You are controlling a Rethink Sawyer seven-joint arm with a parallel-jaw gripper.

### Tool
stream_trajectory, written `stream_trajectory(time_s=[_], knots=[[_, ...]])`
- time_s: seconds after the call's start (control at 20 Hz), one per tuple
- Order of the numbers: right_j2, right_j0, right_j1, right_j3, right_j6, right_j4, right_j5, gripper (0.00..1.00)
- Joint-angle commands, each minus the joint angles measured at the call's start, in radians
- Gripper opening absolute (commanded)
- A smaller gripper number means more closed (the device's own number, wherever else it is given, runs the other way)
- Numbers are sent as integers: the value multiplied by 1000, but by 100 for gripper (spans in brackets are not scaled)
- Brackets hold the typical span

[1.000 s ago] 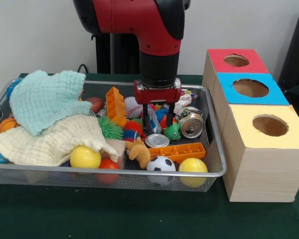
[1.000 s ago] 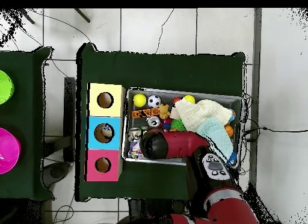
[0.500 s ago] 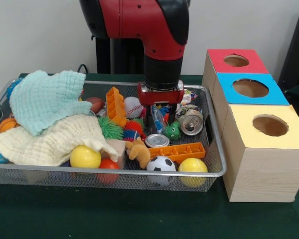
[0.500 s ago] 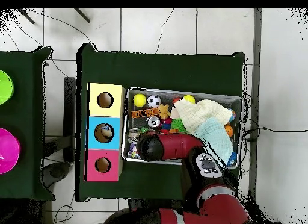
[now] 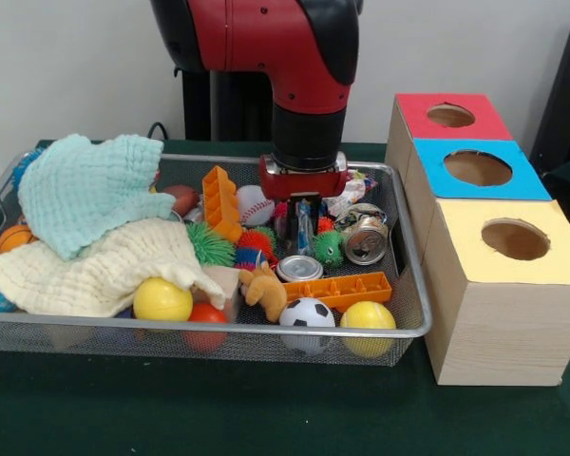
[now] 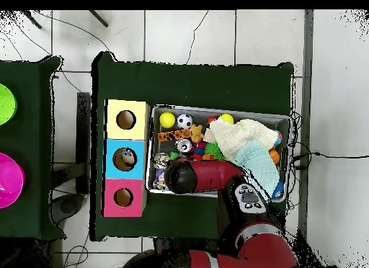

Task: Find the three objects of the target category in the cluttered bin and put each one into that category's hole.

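Gripper [image 5: 302, 220] low inside bin [image 5: 413, 313], fingers hanging among clutter, close together around thin blue packet [image 5: 303, 224]; firm grasp cannot be told. Near rim: yellow ball [image 5: 161, 300], soccer ball [image 5: 307, 314], second yellow ball [image 5: 368, 316]. Behind these: orange tray [image 5: 339, 289], tin lid [image 5: 299, 268], crushed can [image 5: 365, 237] just beside gripper. Left side: cream cloth [image 5: 95, 268], mint cloth [image 5: 85, 188] piled above. Right of bin, three boxes; hole [image 5: 450, 116] in red top, farthest box.
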Motion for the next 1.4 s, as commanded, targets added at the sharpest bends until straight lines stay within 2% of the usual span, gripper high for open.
stream_trajectory(time_s=[0.05,0.5,0.75,0.95,1.25,1.4], knots=[[-11,6,27,-27,50,-26,99,0],[56,-35,-121,42,15,23,189,0],[118,-67,-294,96,-4,98,318,0],[165,-85,-385,107,-4,157,385,0],[207,-94,-439,138,17,228,392,0],[225,-88,-447,153,45,264,356,0]])
